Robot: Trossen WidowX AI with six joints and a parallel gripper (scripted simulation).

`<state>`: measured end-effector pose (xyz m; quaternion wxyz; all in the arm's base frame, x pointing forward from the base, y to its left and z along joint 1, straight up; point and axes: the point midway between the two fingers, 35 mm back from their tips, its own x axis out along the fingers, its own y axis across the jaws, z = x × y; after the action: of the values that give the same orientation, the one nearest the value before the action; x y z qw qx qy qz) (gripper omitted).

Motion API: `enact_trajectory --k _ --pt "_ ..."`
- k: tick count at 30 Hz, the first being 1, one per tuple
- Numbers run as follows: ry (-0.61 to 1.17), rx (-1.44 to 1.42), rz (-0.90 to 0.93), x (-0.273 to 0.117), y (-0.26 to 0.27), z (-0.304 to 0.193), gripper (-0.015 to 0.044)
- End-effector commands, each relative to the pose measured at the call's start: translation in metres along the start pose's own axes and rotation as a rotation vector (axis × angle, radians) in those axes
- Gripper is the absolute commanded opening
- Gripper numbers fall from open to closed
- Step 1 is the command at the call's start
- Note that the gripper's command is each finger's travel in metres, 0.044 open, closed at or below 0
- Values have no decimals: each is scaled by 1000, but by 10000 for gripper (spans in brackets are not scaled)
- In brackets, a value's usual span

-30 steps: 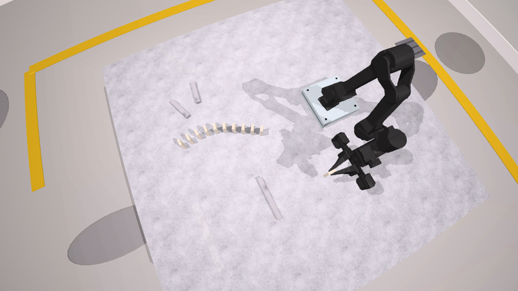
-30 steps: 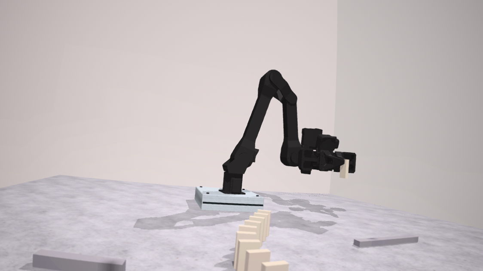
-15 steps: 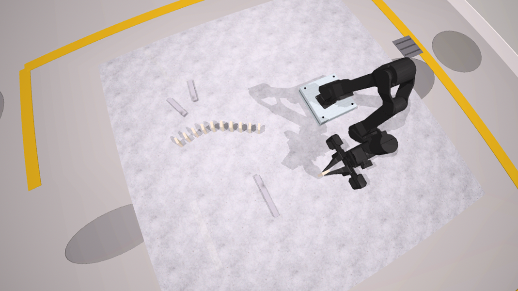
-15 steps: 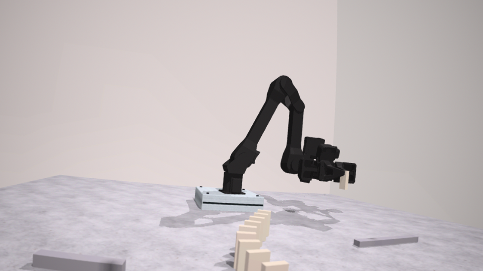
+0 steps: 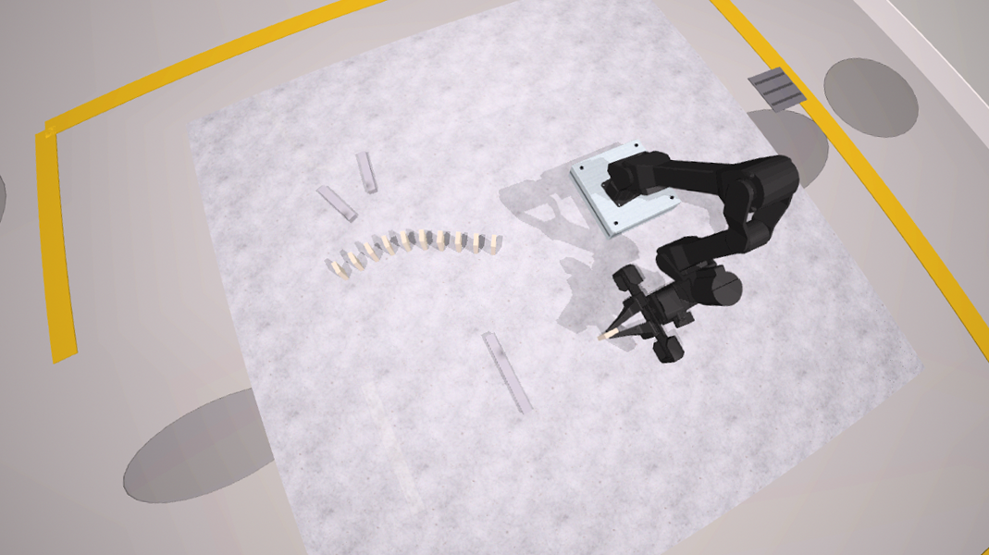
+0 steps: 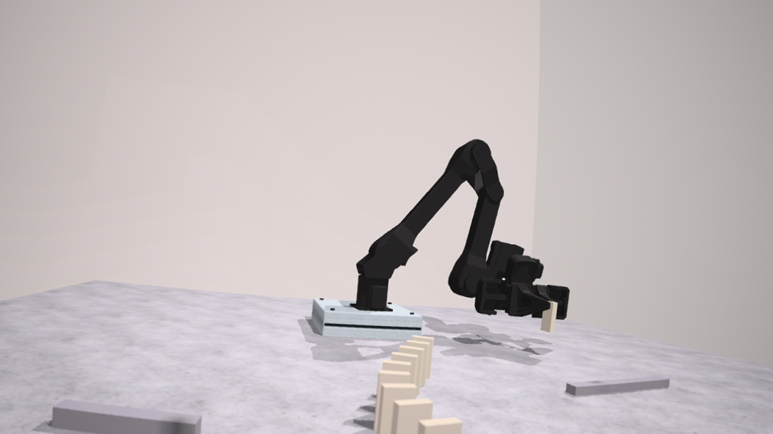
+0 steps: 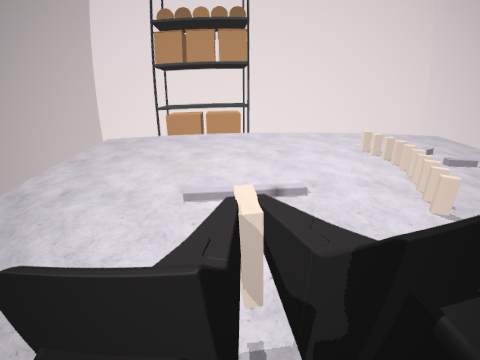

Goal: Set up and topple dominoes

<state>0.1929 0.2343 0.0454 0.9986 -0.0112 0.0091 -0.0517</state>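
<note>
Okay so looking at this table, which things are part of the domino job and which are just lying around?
Part of the job:
- gripper
- held domino
- standing row of dominoes

Just lying about:
- long grey bar
- two shorter grey bars near the row's far end from the arm's base
</note>
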Motion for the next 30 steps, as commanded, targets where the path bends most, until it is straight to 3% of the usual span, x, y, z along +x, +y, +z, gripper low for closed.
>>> enact_trajectory --k 1,20,30 --pt "4 2 4 1 1 -12 23" --pt "11 -8 5 2 -3 -36 23" --pt "11 -8 5 2 -3 -36 285"
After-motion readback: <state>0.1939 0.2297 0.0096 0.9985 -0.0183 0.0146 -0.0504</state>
